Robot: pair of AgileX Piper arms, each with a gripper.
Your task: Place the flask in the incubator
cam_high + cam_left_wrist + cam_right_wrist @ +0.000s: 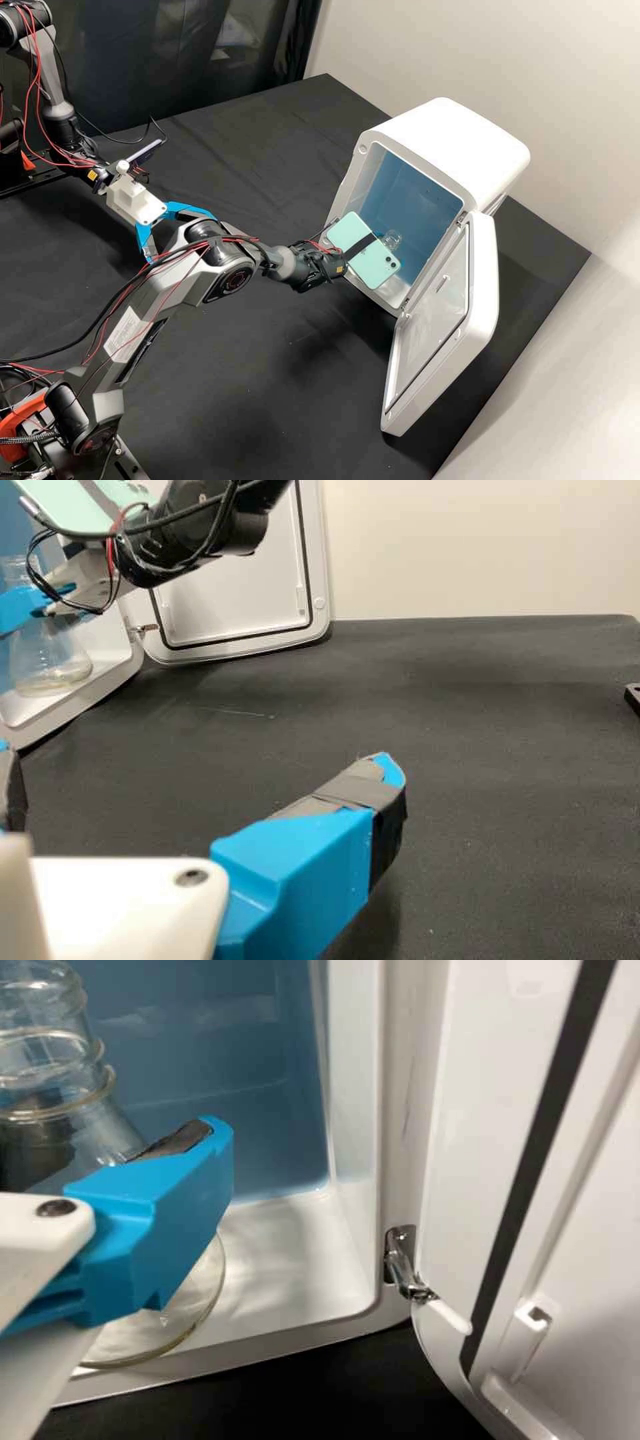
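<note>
High view: the black bench [267,373] spreads across the whole scene, and the white incubator [453,140] stands on it towards its far right corner. The incubator's door [480,287] hangs wide open, hinged on the right, baring a pale blue chamber with a white floor. The right arm [220,267] stretches across the bench to the opening, a mint-green phone [363,250] strapped to its wrist at the chamber's mouth.

The flask [50,1080] is inside the incubator, just past the front lip, upright with its base on the white floor. It is clear, colourless glass: a wide conical body, a round flat bottom, and a short neck with screw threads and a raised collar, uncapped. It looks empty.

The right gripper [38,600] has its blue fingers closed around the flask's neck; in the right wrist view the dark pad of one finger [150,1220] lies against the glass below the collar.

The left gripper [200,775] hangs low over the bench, well away from the incubator, its fingers spread wide and holding nothing.
</note>
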